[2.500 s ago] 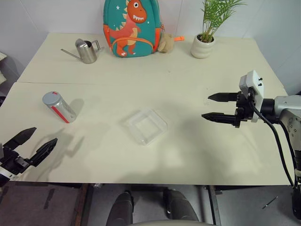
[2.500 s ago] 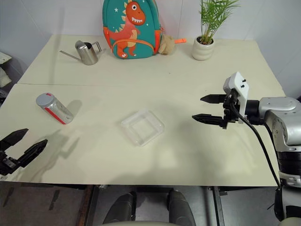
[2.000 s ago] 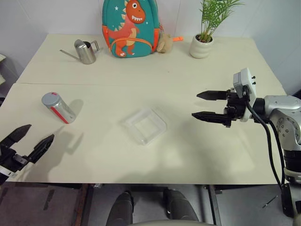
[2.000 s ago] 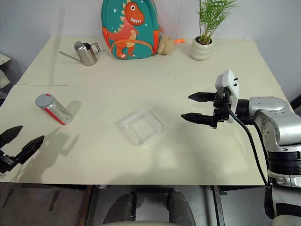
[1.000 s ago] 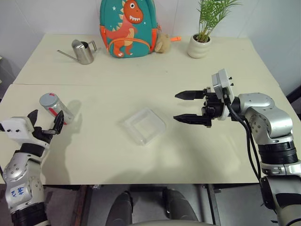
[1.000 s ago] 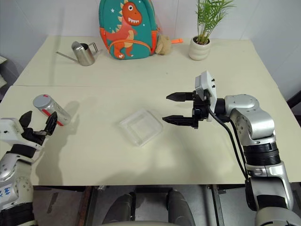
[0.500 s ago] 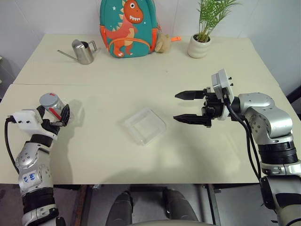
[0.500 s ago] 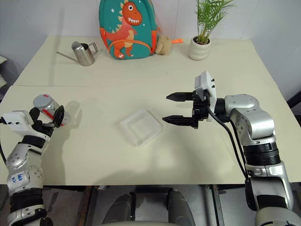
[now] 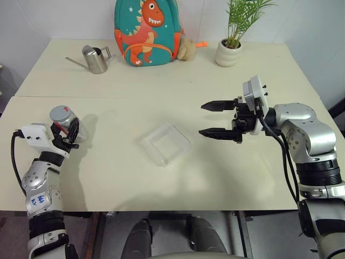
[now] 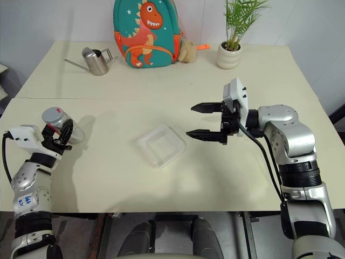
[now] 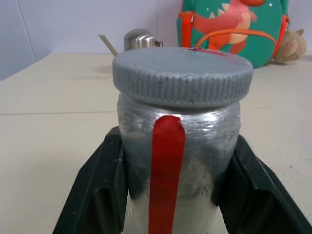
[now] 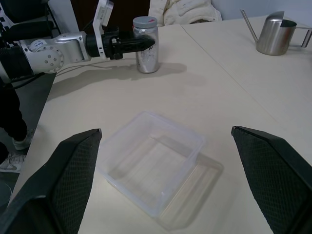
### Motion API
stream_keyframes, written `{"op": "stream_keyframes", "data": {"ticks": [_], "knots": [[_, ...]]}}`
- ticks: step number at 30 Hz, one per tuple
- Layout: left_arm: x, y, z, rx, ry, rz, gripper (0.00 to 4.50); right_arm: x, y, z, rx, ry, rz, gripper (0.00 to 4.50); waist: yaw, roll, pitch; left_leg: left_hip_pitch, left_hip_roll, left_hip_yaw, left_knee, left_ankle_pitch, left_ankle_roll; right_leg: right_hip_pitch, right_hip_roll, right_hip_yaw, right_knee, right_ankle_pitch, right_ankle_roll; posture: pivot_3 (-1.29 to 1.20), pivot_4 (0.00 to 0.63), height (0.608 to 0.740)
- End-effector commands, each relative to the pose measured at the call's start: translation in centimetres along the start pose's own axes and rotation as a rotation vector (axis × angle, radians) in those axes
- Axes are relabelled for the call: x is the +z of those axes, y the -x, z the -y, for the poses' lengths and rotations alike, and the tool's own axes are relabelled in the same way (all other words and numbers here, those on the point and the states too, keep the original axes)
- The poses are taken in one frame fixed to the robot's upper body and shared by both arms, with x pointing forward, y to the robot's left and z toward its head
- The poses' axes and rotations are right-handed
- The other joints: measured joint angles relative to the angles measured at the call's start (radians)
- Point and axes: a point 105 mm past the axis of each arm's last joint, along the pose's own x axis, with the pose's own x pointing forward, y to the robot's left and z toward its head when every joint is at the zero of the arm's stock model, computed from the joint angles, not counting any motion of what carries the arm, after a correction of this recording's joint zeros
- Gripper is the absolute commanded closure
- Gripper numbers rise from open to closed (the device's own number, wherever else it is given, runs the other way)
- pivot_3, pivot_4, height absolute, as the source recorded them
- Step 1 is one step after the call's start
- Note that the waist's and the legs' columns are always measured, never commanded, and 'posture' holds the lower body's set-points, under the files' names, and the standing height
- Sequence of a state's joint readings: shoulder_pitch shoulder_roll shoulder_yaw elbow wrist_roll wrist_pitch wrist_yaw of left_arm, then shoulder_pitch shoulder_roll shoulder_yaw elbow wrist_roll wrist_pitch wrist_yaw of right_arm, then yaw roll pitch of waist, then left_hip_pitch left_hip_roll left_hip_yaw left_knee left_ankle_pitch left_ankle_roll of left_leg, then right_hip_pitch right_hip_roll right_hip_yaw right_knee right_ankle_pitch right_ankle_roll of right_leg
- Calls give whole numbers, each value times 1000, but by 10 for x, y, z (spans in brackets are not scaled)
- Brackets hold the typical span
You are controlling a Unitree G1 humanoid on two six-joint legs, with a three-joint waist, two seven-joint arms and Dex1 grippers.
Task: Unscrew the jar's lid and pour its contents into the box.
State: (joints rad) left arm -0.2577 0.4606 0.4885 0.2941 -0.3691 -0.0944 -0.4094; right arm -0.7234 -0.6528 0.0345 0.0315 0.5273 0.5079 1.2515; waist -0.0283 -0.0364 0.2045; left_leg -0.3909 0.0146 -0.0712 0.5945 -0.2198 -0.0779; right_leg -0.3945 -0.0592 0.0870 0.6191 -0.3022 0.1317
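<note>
left gripper [image 11: 170, 190] pinching the jar [image 9: 63, 120] around its middle near the tabletop's left edge | right gripper [image 9: 218, 118] spread wide, empty, beside the box [image 9: 165, 143] mid-table | risk imo: jar spins when the lid [image 11: 183, 73] gets twisted

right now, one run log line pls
left gripper: shut on jar | lid: on | right gripper: open, above table | box: empty
</note>
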Motion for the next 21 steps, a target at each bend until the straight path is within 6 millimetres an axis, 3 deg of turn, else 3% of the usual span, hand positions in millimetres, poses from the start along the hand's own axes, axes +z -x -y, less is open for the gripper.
{"op": "stream_keyframes", "data": {"ticks": [1,4,8,12,15,21], "knots": [[16,2,-5,-11,-26,66,2541,14,1,2,-9,50,19,0,0,0,0,0,0,0,0,0,0,0,0,0,0,0,0,0,150,740],[25,3,2,-77,-36,93,2541,17,0,4,-34,74,23,0,-1,0,0,0,0,0,0,0,0,0,0,0,0,0,0,0,150,740],[42,1,26,-242,-53,119,2541,26,-7,11,-105,121,44,0,-1,0,0,0,0,0,0,0,0,0,0,0,0,0,0,0,150,740],[61,-3,68,-510,-63,118,2541,39,-21,9,-170,135,88,0,0,0,0,0,0,0,0,0,0,-1,0,0,0,0,0,0,150,740],[73,-9,101,-708,-49,103,2541,49,-40,-4,-202,139,137,0,1,0,0,-1,0,0,-1,0,0,-1,0,0,0,0,0,0,150,740],[83,-17,144,-941,-9,76,2541,68,-61,-23,-298,107,226,0,-2,0,0,-2,0,0,-1,0,0,-2,0,0,0,0,0,0,150,740]]}}
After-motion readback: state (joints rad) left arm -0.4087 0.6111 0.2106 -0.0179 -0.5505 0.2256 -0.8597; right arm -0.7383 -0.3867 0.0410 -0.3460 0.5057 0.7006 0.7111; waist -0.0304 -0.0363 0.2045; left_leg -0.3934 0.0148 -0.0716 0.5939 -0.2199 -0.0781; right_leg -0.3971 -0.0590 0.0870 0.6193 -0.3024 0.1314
